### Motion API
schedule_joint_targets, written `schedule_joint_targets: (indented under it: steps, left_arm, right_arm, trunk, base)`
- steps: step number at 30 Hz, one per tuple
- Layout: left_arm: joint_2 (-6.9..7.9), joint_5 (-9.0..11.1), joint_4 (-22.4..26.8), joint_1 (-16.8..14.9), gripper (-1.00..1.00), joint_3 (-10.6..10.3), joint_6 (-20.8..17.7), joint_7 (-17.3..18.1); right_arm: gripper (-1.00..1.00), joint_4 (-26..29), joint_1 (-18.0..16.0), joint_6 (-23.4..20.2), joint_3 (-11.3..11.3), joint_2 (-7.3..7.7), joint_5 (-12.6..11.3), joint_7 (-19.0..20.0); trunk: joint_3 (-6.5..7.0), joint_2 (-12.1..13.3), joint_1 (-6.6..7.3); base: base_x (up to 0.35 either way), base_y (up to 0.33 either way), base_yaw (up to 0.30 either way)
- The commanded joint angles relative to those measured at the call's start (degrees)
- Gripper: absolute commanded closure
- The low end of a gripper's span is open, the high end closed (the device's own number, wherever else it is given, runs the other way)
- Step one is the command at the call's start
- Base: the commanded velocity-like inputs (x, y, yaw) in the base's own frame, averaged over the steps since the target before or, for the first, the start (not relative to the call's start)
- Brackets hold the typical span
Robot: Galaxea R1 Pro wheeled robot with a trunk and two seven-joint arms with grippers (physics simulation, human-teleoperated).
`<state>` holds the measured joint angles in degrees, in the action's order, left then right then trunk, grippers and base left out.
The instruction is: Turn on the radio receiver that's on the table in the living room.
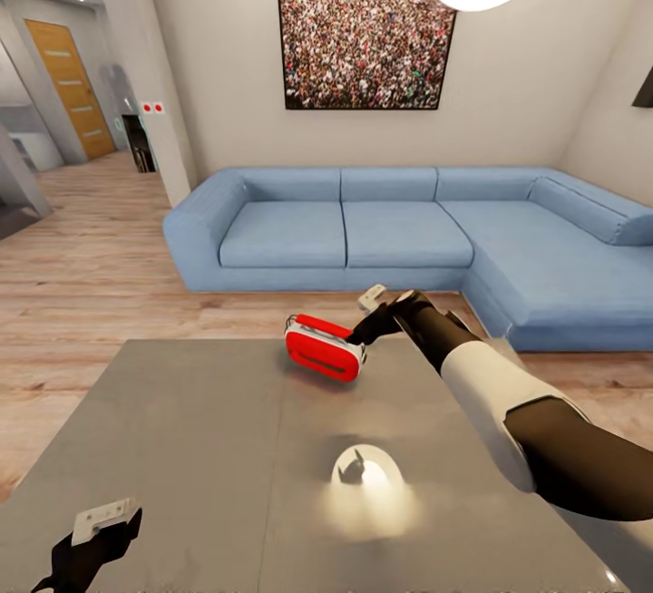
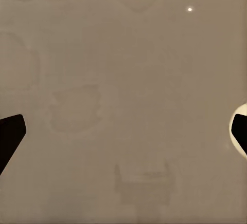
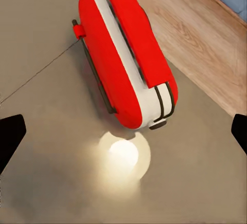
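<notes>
The red radio receiver (image 1: 325, 350) with white trim sits near the far edge of the grey glossy table (image 1: 199, 448), its long side angled across the top. My right gripper (image 1: 365, 330) is at the radio's right end, close to it or touching it. In the right wrist view the radio receiver (image 3: 126, 54) lies just ahead of the right gripper (image 3: 123, 131), which is open, its dark fingertips (image 3: 10, 134) wide apart with nothing between them. My left gripper (image 1: 91, 543) hovers low over the table's near left corner, and the left gripper (image 2: 123, 131) is open above bare tabletop (image 2: 123, 54).
A blue L-shaped sofa (image 1: 408, 230) stands behind the table and runs along the right. Above it hangs a framed crowd picture (image 1: 363, 44). Light wood floor (image 1: 91, 276) stretches left toward a hallway with a wooden door (image 1: 68, 85). A lamp's glare (image 1: 367, 480) reflects on the tabletop.
</notes>
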<state>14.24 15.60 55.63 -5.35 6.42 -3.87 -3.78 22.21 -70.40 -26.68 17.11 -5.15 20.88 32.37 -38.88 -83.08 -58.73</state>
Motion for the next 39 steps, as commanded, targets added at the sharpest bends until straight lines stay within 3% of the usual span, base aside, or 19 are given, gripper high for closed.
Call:
schedule_joint_targets:
  steps: [1, 5, 7, 13, 17, 22, 26, 29, 33, 39]
  left_arm:
    - [0.00, 0.0, 0.0, 0.0, -1.00, 0.0, 0.0, 0.0]
    - [0.00, 0.0, 0.0, 0.0, -1.00, 0.0, 0.0, 0.0]
    - [0.03, 0.0, 0.0, 0.0, -1.00, 0.0, 0.0, 0.0]
    - [0.14, 0.0, 0.0, 0.0, -1.00, 0.0, 0.0, 0.0]
    - [0.11, 0.0, 0.0, 0.0, -1.00, 0.0, 0.0, 0.0]
    - [0.09, 0.0, 0.0, 0.0, -1.00, 0.0, 0.0, 0.0]
    - [0.07, 0.0, 0.0, 0.0, -1.00, 0.0, 0.0, 0.0]
    - [0.02, 0.0, 0.0, 0.0, -1.00, 0.0, 0.0, 0.0]
    - [0.07, 0.0, 0.0, 0.0, -1.00, 0.0, 0.0, 0.0]
    - [0.16, 0.0, 0.0, 0.0, -1.00, 0.0, 0.0, 0.0]
  right_arm:
    - [-1.00, 0.2, 0.0, -0.1, 0.0, 0.02, 0.0, 0.0]
    - [-1.00, 1.3, 0.0, -0.5, 0.0, -0.07, 0.0, 0.2]
    - [-1.00, 4.6, 0.0, -1.0, 0.0, -0.20, 0.1, 0.5]
    - [-1.00, 14.9, -0.2, -8.7, 0.2, -0.43, 0.5, 1.2]
    - [-1.00, 17.1, -0.2, -11.3, 0.5, -0.65, 0.5, 1.3]
    - [-1.00, 18.1, -0.3, -18.7, 0.9, -1.20, 0.9, 1.8]
    - [-1.00, 18.5, -1.1, -23.9, 1.7, -1.92, 4.1, 1.8]
    - [-1.00, 18.6, -1.4, -25.3, 2.0, -2.15, 8.6, 1.9]
    - [-1.00, 18.8, -1.6, -23.6, 2.0, -2.29, 10.2, 2.0]
    - [-1.00, 18.7, -4.2, -23.4, 1.7, -2.29, 10.2, 2.1]
  trunk:
    - [-0.09, 0.0, 0.00]
    - [-0.42, 0.0, 0.00]
    - [-0.60, 0.0, 0.00]
    - [-1.14, 0.0, 0.00]
    - [-1.46, 0.0, 0.00]
    - [-1.84, 0.0, 0.00]
    - [-2.15, 0.0, 0.00]
    - [-2.35, 0.0, 0.00]
    - [-2.43, 0.0, 0.00]
    - [-2.44, 0.0, 0.00]
  base:
    - [0.000, 0.000, 0.000]
    - [0.000, 0.000, 0.000]
    - [0.000, 0.000, 0.000]
    - [0.000, 0.000, 0.000]
    - [0.000, 0.000, 0.000]
    - [0.000, 0.000, 0.000]
    - [0.000, 0.000, 0.000]
    - [0.000, 0.000, 0.000]
    - [0.000, 0.000, 0.000]
    - [0.000, 0.000, 0.000]
